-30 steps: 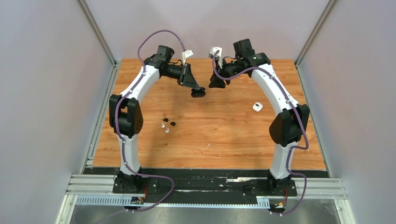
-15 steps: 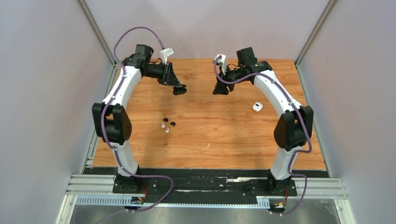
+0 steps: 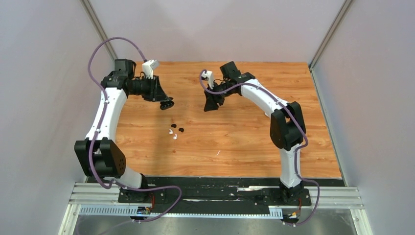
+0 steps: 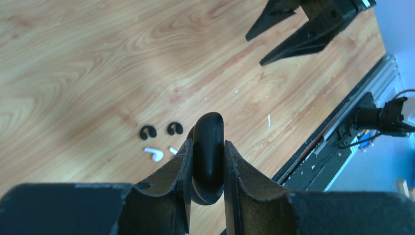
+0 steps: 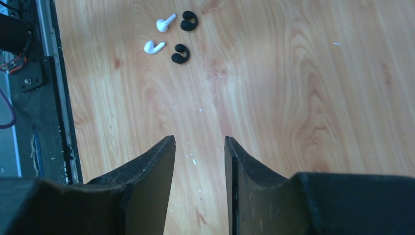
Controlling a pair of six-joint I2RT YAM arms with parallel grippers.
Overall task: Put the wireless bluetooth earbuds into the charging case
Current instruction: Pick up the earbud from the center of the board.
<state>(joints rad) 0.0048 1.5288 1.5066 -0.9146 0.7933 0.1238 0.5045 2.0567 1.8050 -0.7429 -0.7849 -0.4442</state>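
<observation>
On table, left of centre: two black earbuds (image 5: 180,53) and two white stemmed earbuds (image 5: 154,47), lying loose in one tight cluster, blacks on the far side, whites on the near side.
Case: black rounded plastic charging case (image 4: 209,128), off the table, seen edge-on from the left wrist; can't tell if the lid is open.
Left gripper (image 4: 207,147): clamped on the case, a finger on each flat side, hanging just far of the cluster.
Right gripper (image 5: 199,142): jaws apart, nothing between them, above bare wood far-right of the cluster.
Table: light-brown wood-grain tabletop (image 3: 244,142).
</observation>
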